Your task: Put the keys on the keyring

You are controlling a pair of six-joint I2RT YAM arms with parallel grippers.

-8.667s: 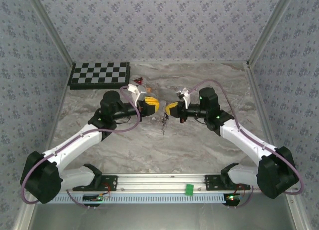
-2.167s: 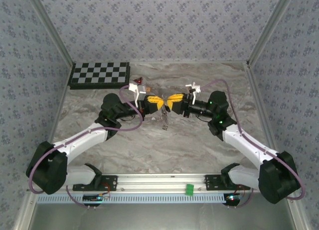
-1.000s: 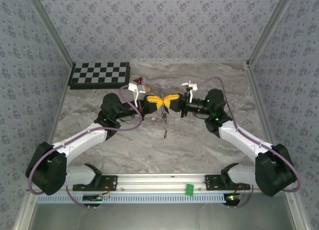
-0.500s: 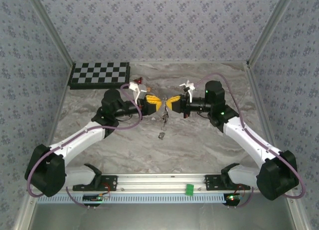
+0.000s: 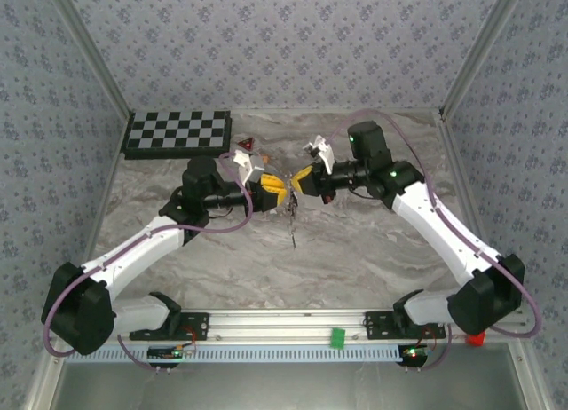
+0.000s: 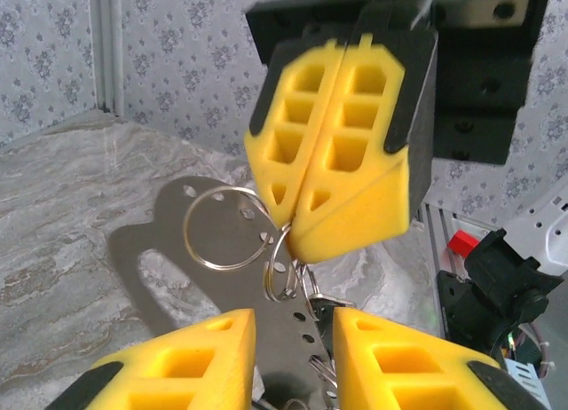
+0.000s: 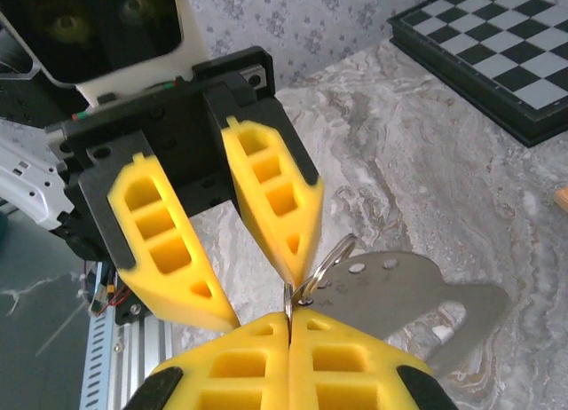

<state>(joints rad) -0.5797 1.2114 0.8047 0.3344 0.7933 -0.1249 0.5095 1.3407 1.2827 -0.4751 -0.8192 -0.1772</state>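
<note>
At the near edge of the table (image 5: pixel 373 250) a small green piece (image 5: pixel 337 337) sits on the rail between the two arm bases. Further in, about the middle of the table, the two grippers meet tip to tip.

The right gripper (image 7: pixel 289 321) has its jaws pressed fully together, and they pinch the thin wire of the keyring (image 6: pixel 186 228). The ring hangs from the tip of these jaws. The left gripper (image 6: pixel 293 326) faces it with its jaws partly apart. They grip nothing, and one of its fingertips is just beside the ring.

A flat grey metal plate with small holes (image 7: pixel 399 290) is behind the ring. The keys (image 5: pixel 291 216) hang as a thin dark bunch under the two grippers, well above the table. In the top view they are too small to tell heads from blades.

Beyond the grippers lies a small red triangle (image 5: pixel 246 145), and at the far left of the table a black and white checkerboard (image 5: pixel 177 133).
</note>
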